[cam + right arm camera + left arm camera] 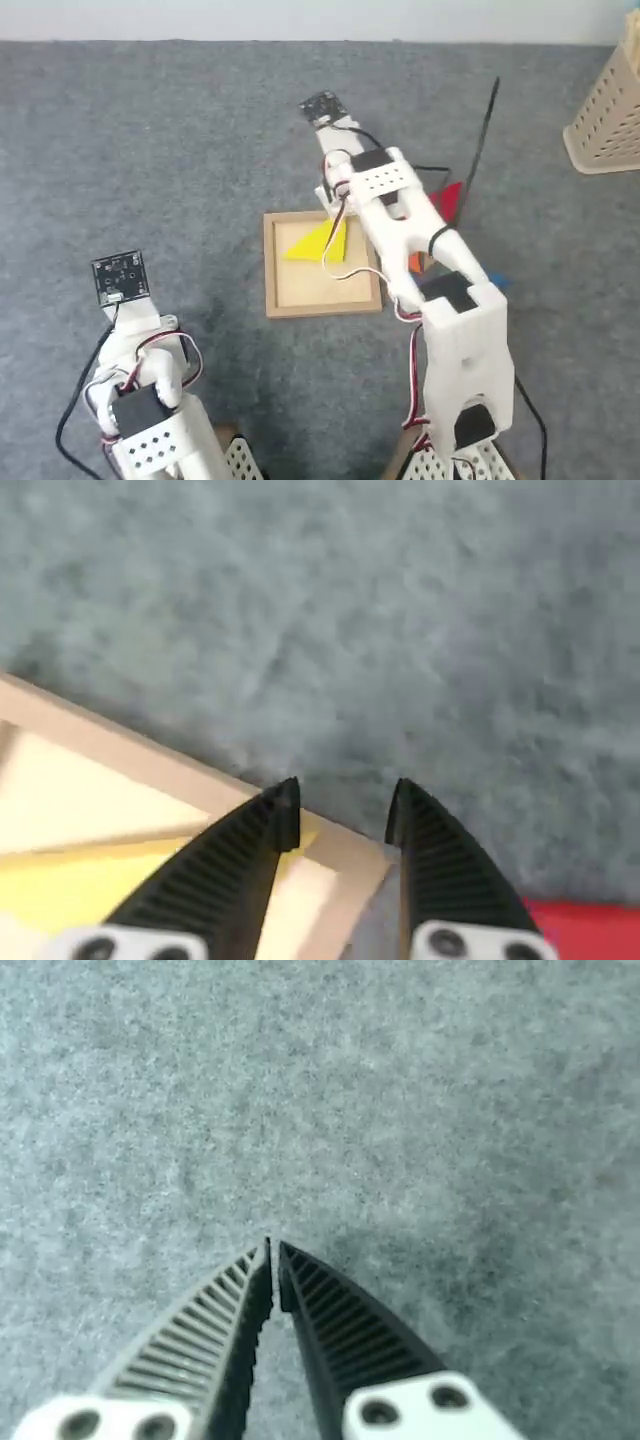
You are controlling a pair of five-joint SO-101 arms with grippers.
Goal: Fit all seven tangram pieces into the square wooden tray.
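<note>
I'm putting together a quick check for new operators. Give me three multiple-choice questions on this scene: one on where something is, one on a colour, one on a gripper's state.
1. Where does the yellow piece lie?
A. flat inside the wooden tray
B. standing on edge outside the tray
C. stacked on another piece

2. What colour is the loose piece just past the tray's corner in the right wrist view?
A. green
B. red
C. purple

3. How does the left gripper stand?
A. wide open
B. shut on a piece
C. shut, holding nothing

Answers:
1 A: the high view shows the yellow piece lying within the tray's rim.
2 B: the piece beyond the corner is plainly red.
3 C: in the left wrist view, the tips meet with nothing between them.
</note>
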